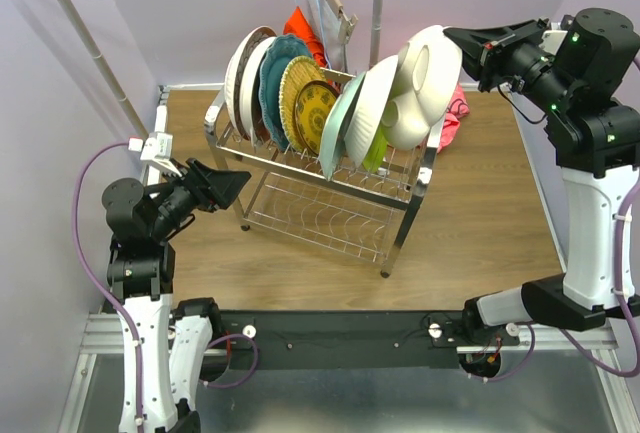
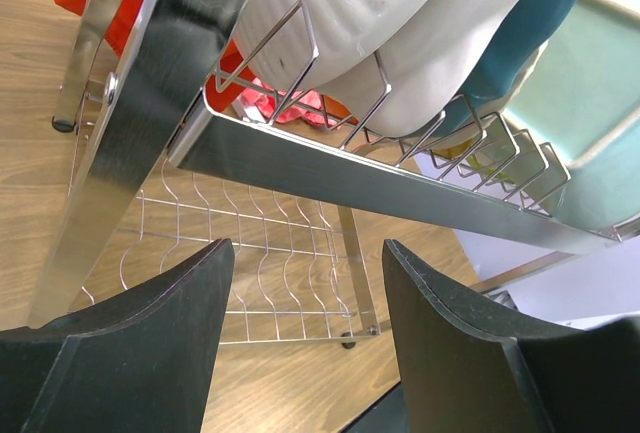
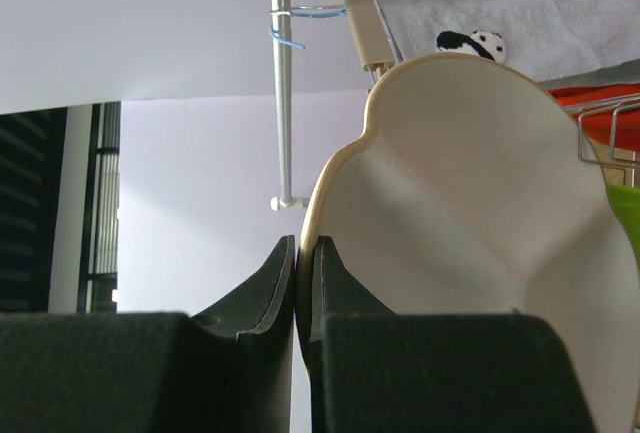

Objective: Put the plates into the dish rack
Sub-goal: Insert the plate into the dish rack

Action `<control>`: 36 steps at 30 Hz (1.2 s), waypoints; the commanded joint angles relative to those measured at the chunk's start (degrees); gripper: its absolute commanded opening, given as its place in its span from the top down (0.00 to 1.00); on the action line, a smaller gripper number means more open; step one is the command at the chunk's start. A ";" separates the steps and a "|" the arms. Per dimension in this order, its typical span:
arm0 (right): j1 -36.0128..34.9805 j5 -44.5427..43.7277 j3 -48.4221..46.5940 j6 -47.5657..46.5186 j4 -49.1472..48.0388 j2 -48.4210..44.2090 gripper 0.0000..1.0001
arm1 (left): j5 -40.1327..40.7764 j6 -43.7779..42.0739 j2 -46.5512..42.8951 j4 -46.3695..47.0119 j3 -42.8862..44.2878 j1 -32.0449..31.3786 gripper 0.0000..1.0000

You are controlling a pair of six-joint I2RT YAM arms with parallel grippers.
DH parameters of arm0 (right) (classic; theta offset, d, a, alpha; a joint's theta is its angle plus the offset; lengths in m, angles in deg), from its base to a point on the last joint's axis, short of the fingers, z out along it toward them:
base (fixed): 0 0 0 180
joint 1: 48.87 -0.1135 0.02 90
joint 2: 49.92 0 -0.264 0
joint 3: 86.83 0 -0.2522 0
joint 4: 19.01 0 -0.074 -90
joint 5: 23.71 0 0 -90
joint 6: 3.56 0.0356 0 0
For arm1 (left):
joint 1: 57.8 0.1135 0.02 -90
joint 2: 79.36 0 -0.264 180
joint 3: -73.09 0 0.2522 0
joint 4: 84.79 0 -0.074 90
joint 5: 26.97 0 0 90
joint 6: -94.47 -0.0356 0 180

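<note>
- The right gripper point(image 1: 458, 41) is clenched on the upper rim of the white divided plate point(image 1: 425, 68). In the right wrist view its fingers point(image 3: 262, 288) pinch the thin edge only, at 9 o'clock of the plate.
- You hold this plate tilted over the 3 o'clock end of the dish rack point(image 1: 410, 208). Whether its low edge already sits in a slot, I cannot tell.
- I judge the plate stiff, smooth and rather light, but breakable. An edge pinch can slip or let it swing, so please lower it slowly.
- The other plates stand in the upper tier. The lime green plate point(image 1: 375, 148) and a white ribbed plate point(image 1: 368, 113) are just beside, at 9 o'clock of yours, and may be knocked.
- The pink cloth point(image 1: 455, 113) lies near, at 3 o'clock of the rack.
- The left gripper point(image 1: 235, 185) is released and empty, at 8 o'clock of the rack, near its leg.
</note>
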 commanded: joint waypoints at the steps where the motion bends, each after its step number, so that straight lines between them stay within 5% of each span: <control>1: -0.04 -2.54 -3.88 1.73 -12.19 -4.39 0.99 | -0.63 -0.49 -0.93 0.98 -0.84 -0.22 0.30; 36: 1.37 -1.13 0.07 2.61 -13.77 -4.66 0.99 | -0.46 -1.28 -1.63 -0.60 -1.01 -0.30 0.30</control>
